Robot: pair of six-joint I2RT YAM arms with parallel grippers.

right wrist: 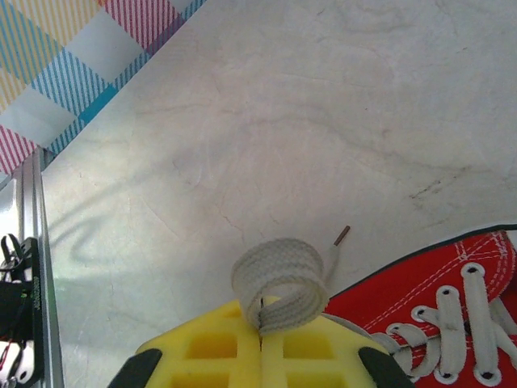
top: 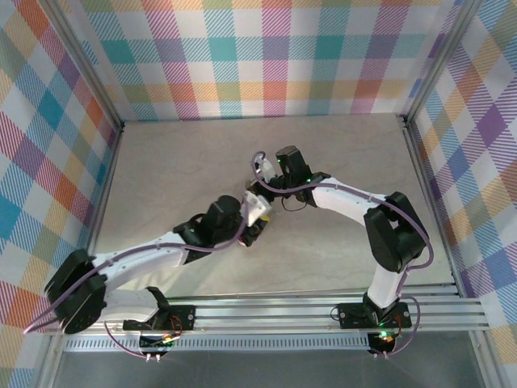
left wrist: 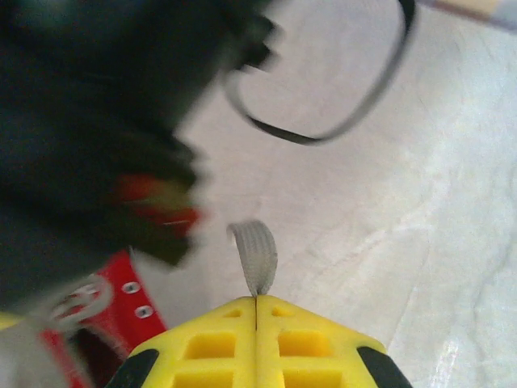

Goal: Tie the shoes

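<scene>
From the overhead view I see both arms reaching in to meet near the middle of the pale surface [top: 178, 162], the left tool [top: 258, 208] just below and beside the right tool [top: 263, 166]. The shoe itself is hidden under them there.

On the left wrist camera, the left tool [left wrist: 256, 304] is clenched, its yellow fingers pressed together on a short flat strip of grey lace [left wrist: 254, 257] that stands up from the seam between them. The red sneaker [left wrist: 123, 305] sits at the lower left of this view, just beside the tool, with two metal eyelets showing on its side. A dark blurred shape covers the upper left; I cannot tell what it is. A thin black cable [left wrist: 339, 125] loops above the surface.

On the right wrist camera, the right tool [right wrist: 261, 333] is also clamped tight, grasping a lace loop [right wrist: 279, 279] that curls over into a ring above the fingertips. Its tip [right wrist: 342, 234] pokes out above the sneaker [right wrist: 420, 311], which lies on the surface at the lower right, just beside the tool, its laced eyelet rows facing up. The plaid wall [right wrist: 81, 48] runs across the top left corner.
</scene>
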